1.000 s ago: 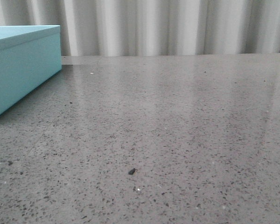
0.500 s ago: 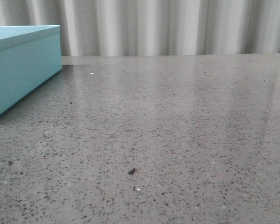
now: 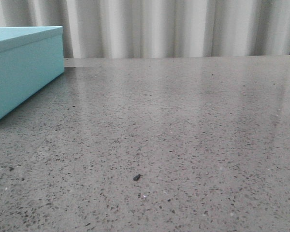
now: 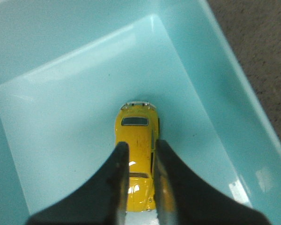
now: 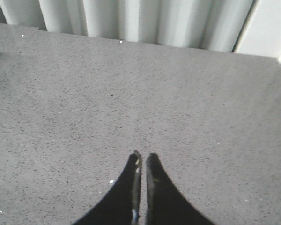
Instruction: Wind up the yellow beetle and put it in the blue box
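Observation:
The yellow beetle [image 4: 136,131] is inside the open blue box [image 4: 215,93], with the pale floor around it; I cannot tell whether its wheels touch. My left gripper [image 4: 140,145] is nearly shut and empty above the beetle, with the bonnet showing between its dark fingers. In the front view the blue box [image 3: 19,67] stands at the far left, and the beetle and both grippers are out of sight. My right gripper [image 5: 143,157] is shut and empty, hovering over the bare table.
The grey speckled table [image 3: 183,121] runs from the box to the right edge. A small dark speck [image 3: 136,177] lies near the front. A pale pleated curtain [image 3: 174,26] closes off the back.
Half a second ago a dark bit of the arm showed above the box's top left edge in the front view; it is gone now. Nothing else has moved.

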